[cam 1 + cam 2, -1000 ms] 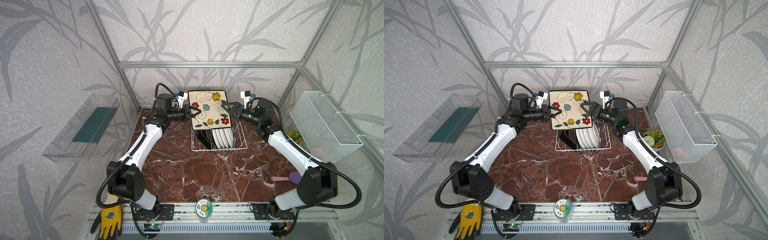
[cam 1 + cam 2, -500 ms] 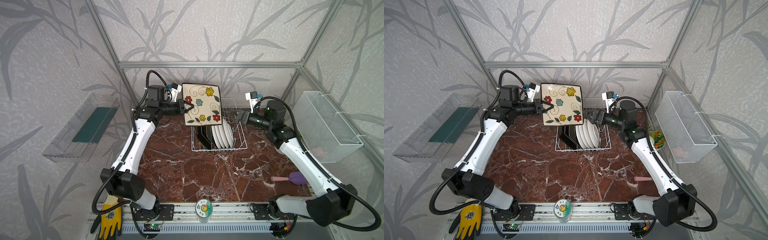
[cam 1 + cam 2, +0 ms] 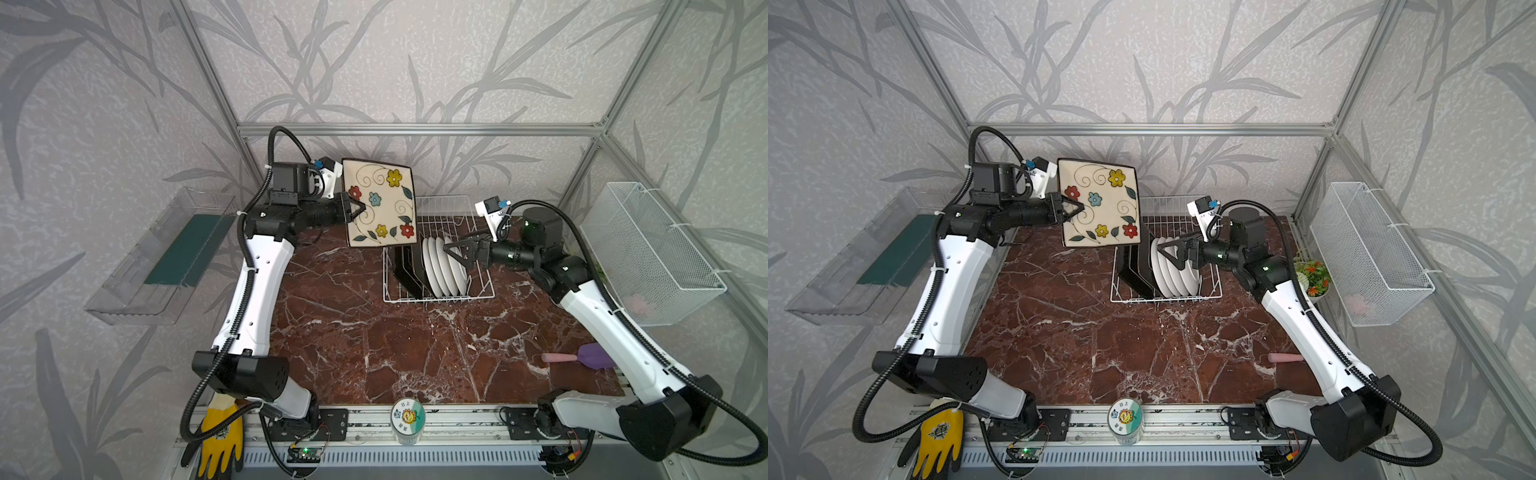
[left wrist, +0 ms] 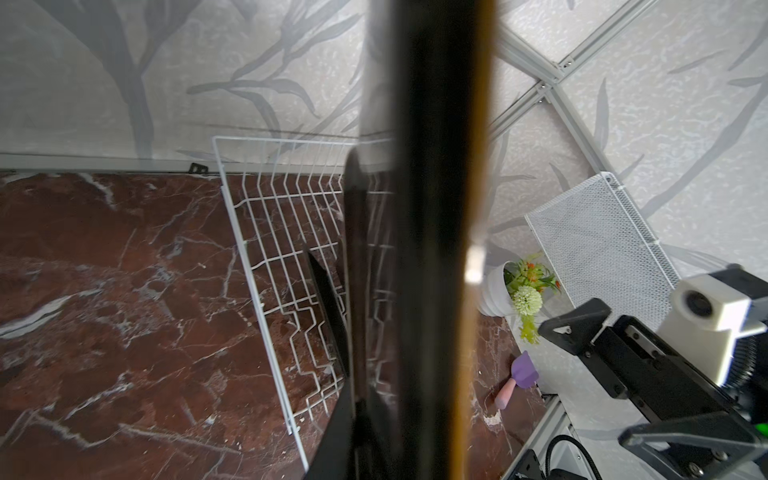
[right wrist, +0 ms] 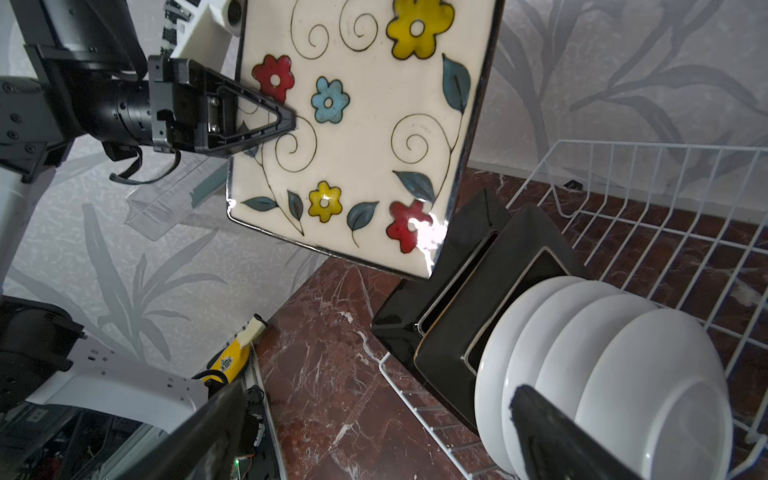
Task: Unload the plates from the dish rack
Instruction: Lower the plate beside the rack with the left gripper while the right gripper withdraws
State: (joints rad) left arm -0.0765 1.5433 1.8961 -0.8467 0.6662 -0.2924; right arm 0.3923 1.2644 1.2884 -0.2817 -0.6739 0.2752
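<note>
The flowered square plate [image 3: 380, 208] hangs in the air, upright, cream face to the front. It is lifted clear of the dish rack [image 3: 440, 298], above that rack's left end. My left gripper [image 3: 360, 207] has it by the left edge, jaws drawn narrow and clamped on the rim, one finger lying across the painted face near the red and blue flowers. In my left wrist view the plate shows only edge-on, as a dark blurred band. Below, in the rack, two black-backed square plates [image 3: 405, 270] stand on edge at the left, and four round white plates [image 3: 444, 270] stand in a row just right of them, plain backs toward my right arm. My right gripper [image 3: 457, 255] hovers at the right end of that row with its jaws spread wide and nothing between them; I cannot tell whether a fingertip touches the nearest plate. The rack sits at the back of the red marble tabletop [image 3: 374, 340]. A white mesh basket [image 3: 648, 249] hangs on the right wall, and a purple scoop [image 3: 594, 357] lies on the marble near my right arm.
</note>
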